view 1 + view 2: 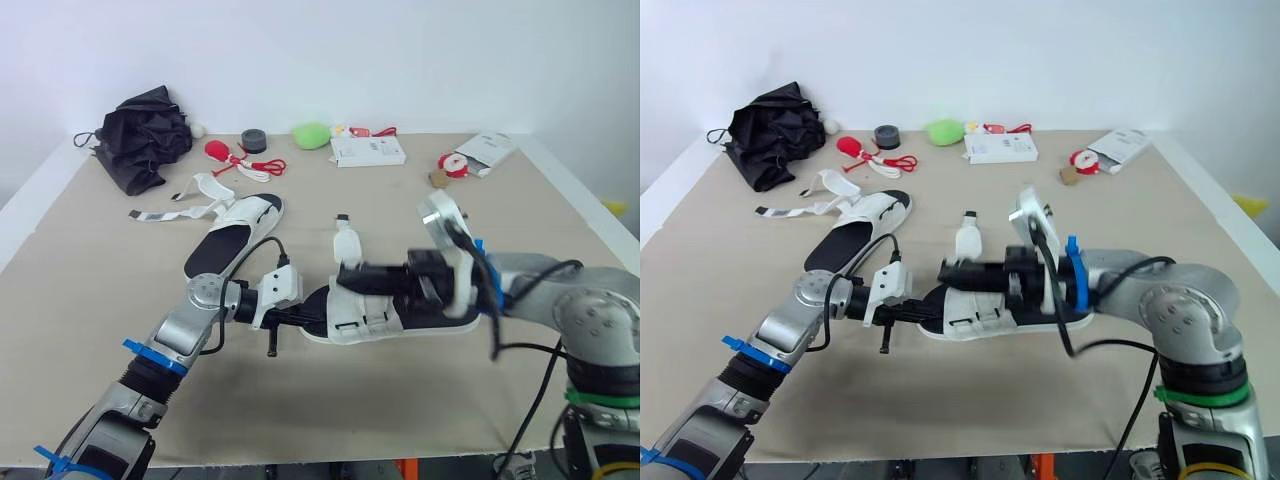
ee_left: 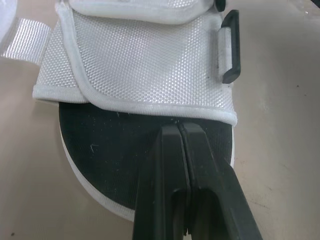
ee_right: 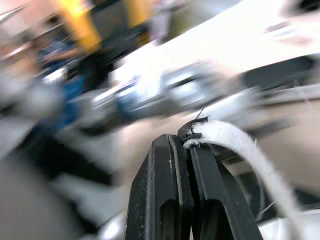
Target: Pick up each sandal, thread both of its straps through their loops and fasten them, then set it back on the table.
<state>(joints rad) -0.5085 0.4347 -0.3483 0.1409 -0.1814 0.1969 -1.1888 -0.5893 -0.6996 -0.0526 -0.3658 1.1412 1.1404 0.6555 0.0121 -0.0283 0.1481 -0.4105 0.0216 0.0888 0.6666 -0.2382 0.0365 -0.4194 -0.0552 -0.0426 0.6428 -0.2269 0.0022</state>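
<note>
Both jaw pairs read as closed from my station. The right gripper (image 3: pixel 182 137) has its two fingers clamped on the end of a white strap (image 3: pixel 235 145), which curves away from the tips. That strap runs from the sandal's upper up to the right gripper, reaching in from the right.

The left gripper (image 2: pixel 179 127) has its fingers pressed flat together over the black insole (image 2: pixel 110 150) at the sandal's toe end. Their tips meet the hem of the white mesh upper, and I cannot tell whether they pinch that hem or only touch it. A black loop (image 2: pixel 230 47) sits on the edge of the upper beyond the tips.

The sandal lies near the middle of the table (image 1: pixel 400 420), toe to the left, between my two arms, its white sole on or just off the cloth; I cannot say which.

A second sandal (image 1: pixel 235 235) lies flat on the table farther off and to the left, well apart, with its straps (image 1: pixel 165 213) unfastened and trailing out to the left.

Along the far edge I see a black umbrella (image 1: pixel 145 135) at the left, then a tape roll (image 1: pixel 254 141), a green lump (image 1: pixel 312 135) and a white box (image 1: pixel 368 151).
</note>
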